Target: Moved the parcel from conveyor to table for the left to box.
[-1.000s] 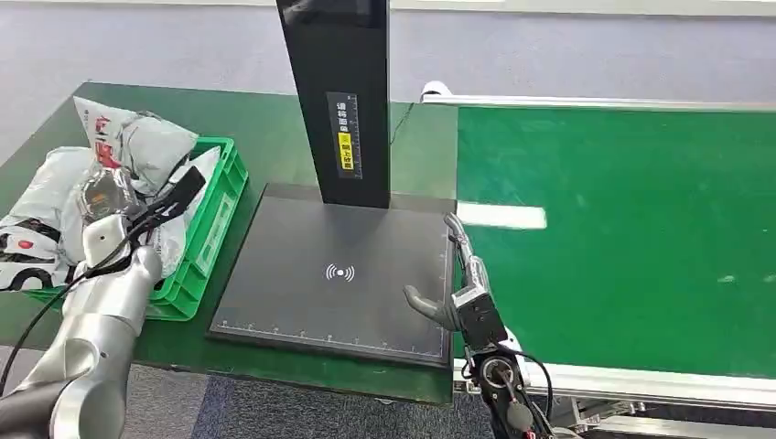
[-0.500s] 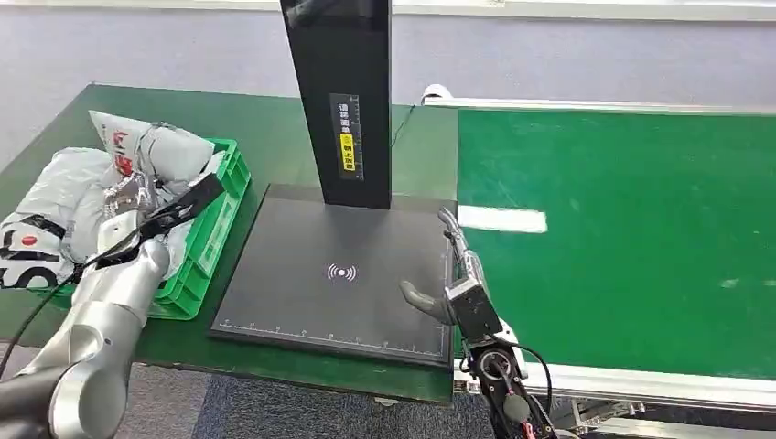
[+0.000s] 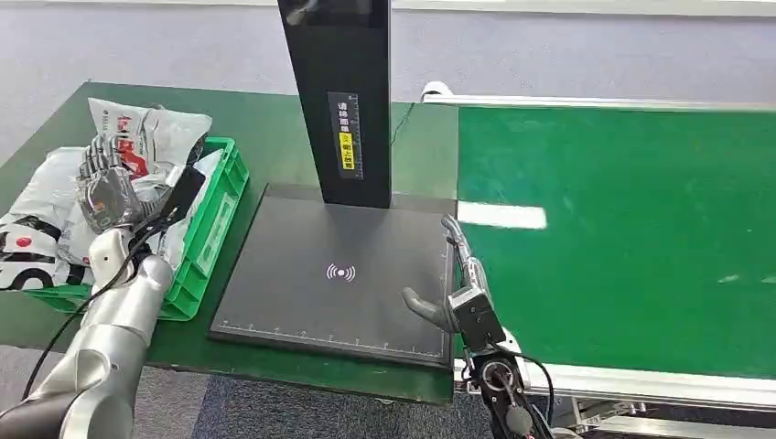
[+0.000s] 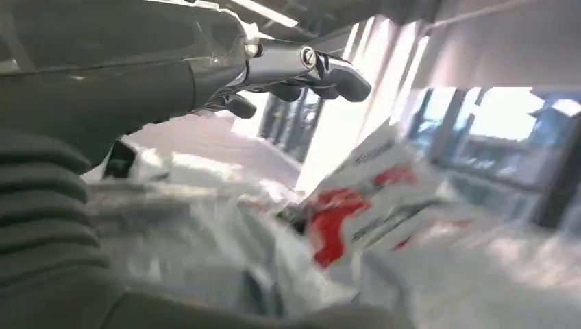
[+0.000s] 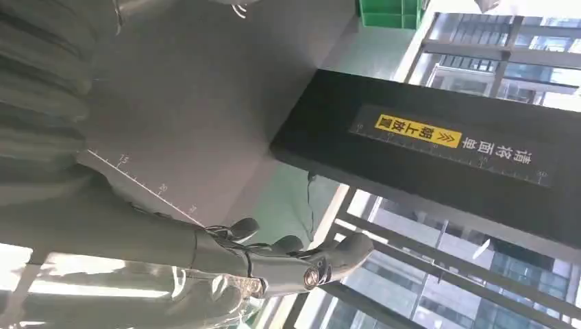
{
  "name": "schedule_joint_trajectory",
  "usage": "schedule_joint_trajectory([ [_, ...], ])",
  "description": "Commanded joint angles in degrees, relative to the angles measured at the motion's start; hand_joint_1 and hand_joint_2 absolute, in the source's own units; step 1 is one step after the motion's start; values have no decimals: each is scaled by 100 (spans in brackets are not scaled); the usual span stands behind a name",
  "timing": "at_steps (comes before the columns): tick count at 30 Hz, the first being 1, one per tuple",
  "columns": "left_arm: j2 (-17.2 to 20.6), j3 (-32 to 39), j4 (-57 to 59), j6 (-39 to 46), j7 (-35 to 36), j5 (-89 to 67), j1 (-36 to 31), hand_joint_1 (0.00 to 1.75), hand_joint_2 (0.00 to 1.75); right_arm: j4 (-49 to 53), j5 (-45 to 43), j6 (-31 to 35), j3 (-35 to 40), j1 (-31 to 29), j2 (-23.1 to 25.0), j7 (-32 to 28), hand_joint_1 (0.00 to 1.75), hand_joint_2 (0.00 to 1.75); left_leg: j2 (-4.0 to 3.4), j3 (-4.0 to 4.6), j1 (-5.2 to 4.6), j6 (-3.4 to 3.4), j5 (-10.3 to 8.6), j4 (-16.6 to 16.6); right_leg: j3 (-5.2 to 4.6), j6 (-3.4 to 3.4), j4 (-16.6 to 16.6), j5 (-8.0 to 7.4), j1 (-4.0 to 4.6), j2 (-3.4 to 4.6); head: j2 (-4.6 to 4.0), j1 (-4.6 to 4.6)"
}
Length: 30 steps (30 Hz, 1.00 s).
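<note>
My left hand [image 3: 108, 187] hangs over the green crate [image 3: 212, 240] at the left end of the bench [image 3: 274, 137], its fingers apart and nothing in them that I can see. Under it lies the parcel [image 3: 146, 135], a white plastic mailer with red print, leaning on top of other grey and white bags [image 3: 41, 197] that overfill the crate. In the left wrist view the parcel [image 4: 384, 205] sits close below my fingertips [image 4: 342, 72], not touched. My right hand [image 3: 453, 274] waits at the edge of the black scanner pad [image 3: 311, 274], fingers stretched out and empty, beside the conveyor belt [image 3: 622, 229], which carries no parcel that I can see.

I judge the parcel light, soft and slick: thin film that crumples and slides. I would take it across a bulging part, where the contents give the fingers something to close on, not by a loose corner.
</note>
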<state>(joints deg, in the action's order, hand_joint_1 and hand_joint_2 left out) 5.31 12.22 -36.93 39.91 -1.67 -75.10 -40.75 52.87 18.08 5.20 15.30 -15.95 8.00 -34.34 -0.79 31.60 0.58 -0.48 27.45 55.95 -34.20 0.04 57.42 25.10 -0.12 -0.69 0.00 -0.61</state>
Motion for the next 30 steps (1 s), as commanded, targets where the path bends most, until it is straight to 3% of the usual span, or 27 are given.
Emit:
schedule_joint_trajectory([
  [1,-1516,2583,-3292,9,-3833,1520,528,0,0,-230,-152,178,7,-128,-40,-155,0,175,19,17,5,5,2,9,-7,6,-2,2,5,-9,0,0],
  [8,-1569,682,-4556,9,-3833,4137,1472,0,0,-266,-427,330,60,-217,-128,-341,0,175,-13,4,1,0,11,-1,-2,4,-6,2,0,23,0,2],
  [12,-1229,-782,-4259,9,-3833,5547,1856,0,0,-136,-507,382,34,-199,-182,-331,0,175,5,4,-2,3,6,-5,3,6,-11,1,-3,6,0,2],
  [21,-1229,-782,-4259,9,-3833,5547,1856,0,0,-136,-507,382,34,-199,-182,-331,0,175,-2,0,-2,0,8,-6,4,3,-8,0,-4,15,0,2],
  [22,-1014,-1231,-3909,-295,-3833,6192,1839,0,0,-98,-528,395,12,-201,-187,-333,0,175,0,2,-3,0,8,-3,1,3,-4,1,-4,13,0,0],
  [24,-954,-1713,-3872,-1491,-3498,6984,2122,0,0,76,-593,329,-38,-170,-212,-332,0,175,8,-2,-5,0,7,-6,5,3,-6,2,-6,7,0,0],
  [29,-803,-2278,-3817,-3751,-2998,7897,2821,0,0,757,-697,26,-19,64,-213,-187,0,175,1,-12,-8,3,7,-16,11,6,-14,0,-10,17,0,4],
  [30,-753,-2387,-3708,-4538,-2836,8272,2883,0,175,840,-744,-46,-15,83,-212,-157,0,175,-2,-16,-9,4,7,-21,16,7,-20,-1,-10,21,0,0],
])
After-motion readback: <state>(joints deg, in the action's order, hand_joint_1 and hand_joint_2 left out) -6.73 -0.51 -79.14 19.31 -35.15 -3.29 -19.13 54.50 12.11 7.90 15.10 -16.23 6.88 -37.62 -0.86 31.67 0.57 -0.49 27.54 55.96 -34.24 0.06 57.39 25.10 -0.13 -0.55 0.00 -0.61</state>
